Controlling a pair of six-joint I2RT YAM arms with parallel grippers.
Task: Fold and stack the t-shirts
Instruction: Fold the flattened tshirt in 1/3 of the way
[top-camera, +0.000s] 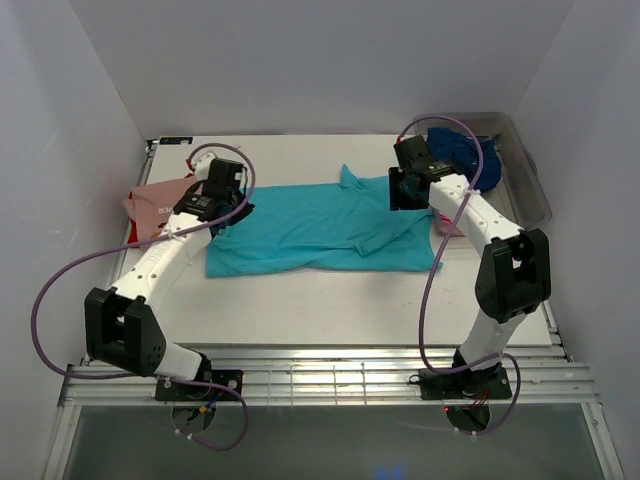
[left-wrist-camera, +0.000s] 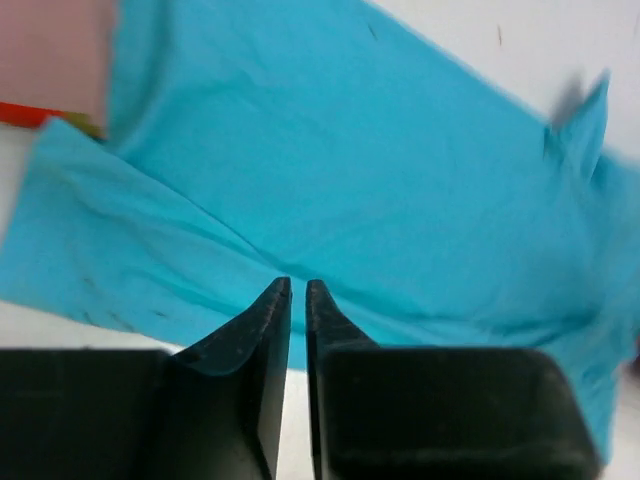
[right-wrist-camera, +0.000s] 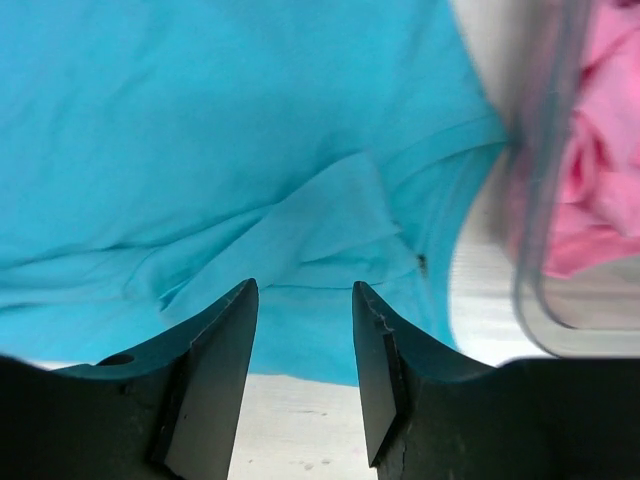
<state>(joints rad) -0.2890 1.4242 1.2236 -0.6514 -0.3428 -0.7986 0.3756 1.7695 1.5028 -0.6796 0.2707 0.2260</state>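
A turquoise t-shirt (top-camera: 320, 228) lies spread flat across the middle of the table, its collar toward the right. My left gripper (top-camera: 236, 210) hovers over the shirt's left end. In the left wrist view its jaws (left-wrist-camera: 298, 286) stand only a narrow gap apart, with nothing between them, above the turquoise cloth (left-wrist-camera: 350, 170). My right gripper (top-camera: 405, 193) is over the shirt's right end, by a folded sleeve (right-wrist-camera: 300, 225). In the right wrist view it (right-wrist-camera: 304, 288) is open and empty. A salmon-pink t-shirt (top-camera: 155, 205) lies at the far left on a red one (top-camera: 133, 233).
A clear grey tub (top-camera: 525, 180) stands at the back right, holding a navy t-shirt (top-camera: 462, 150) and a bright pink one (right-wrist-camera: 600, 180) behind its wall. The table's white surface (top-camera: 330, 300) shows in front of the turquoise shirt. Purple cables loop off both arms.
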